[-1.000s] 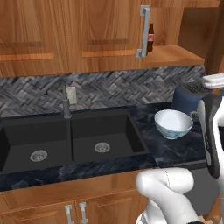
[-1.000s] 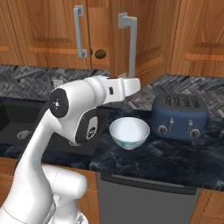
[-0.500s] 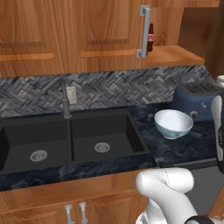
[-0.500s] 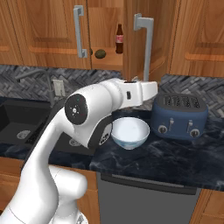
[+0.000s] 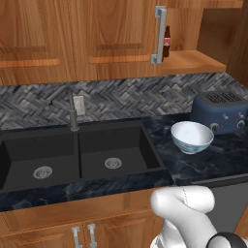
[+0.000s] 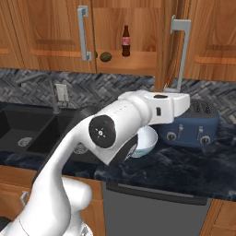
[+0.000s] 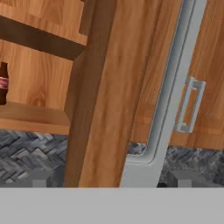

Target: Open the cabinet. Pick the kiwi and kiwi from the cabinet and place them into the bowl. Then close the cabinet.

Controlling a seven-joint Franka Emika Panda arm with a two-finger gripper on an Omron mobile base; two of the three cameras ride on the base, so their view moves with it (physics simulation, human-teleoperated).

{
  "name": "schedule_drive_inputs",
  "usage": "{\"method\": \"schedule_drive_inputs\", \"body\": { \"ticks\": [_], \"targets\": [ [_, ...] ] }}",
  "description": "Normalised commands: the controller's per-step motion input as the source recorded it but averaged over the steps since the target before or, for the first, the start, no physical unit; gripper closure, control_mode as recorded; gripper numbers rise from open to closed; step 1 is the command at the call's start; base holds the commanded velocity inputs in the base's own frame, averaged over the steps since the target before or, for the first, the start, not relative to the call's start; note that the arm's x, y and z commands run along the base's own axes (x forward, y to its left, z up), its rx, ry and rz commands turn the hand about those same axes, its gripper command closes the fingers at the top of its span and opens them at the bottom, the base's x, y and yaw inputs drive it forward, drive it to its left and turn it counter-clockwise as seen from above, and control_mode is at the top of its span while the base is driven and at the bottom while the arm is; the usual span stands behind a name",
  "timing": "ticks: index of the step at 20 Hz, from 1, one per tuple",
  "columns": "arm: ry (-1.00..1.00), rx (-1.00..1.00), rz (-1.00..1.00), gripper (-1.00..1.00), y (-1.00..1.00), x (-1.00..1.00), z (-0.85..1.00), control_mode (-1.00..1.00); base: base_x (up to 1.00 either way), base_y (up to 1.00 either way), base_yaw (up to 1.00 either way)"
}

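The cabinet's right door (image 6: 167, 46) stands swung out, edge-on, with its silver bar handle (image 6: 182, 50) facing right; the left door (image 5: 116, 34) is closed. On the open shelf lie a kiwi (image 6: 105, 56) and a cola bottle (image 6: 125, 40). The pale bowl (image 5: 192, 136) sits on the counter left of the toaster, half behind my arm (image 6: 138, 115) in the right base view. My gripper (image 7: 109, 178) is open, just below and in front of the door's edge (image 7: 105, 87) and the lower end of its handle (image 7: 144, 157), holding nothing.
A blue toaster (image 6: 193, 124) stands right of the bowl under the open door. A black double sink (image 5: 72, 155) with a faucet (image 5: 72, 111) lies to the left. The neighbouring cabinet's handle (image 7: 190, 105) shows beyond the door.
The right door has swung much wider, showing the kiwi and bottle. My arm has followed it to the right, its hand now out of the left base view.
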Motion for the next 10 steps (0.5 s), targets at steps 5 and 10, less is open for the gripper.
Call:
{"method": "schedule_drive_inputs", "body": {
  "ticks": [5, 10],
  "targets": [
    [-0.09, -0.16, 0.12, -1.0, 1.0, -1.0, 0.0, -1.0, 0.0, 0.0, 0.0],
    [-0.04, -0.03, 0.13, -1.0, 1.0, -0.33, 0.02, -1.0, 0.0, 0.0, 0.0]
  ]
}}
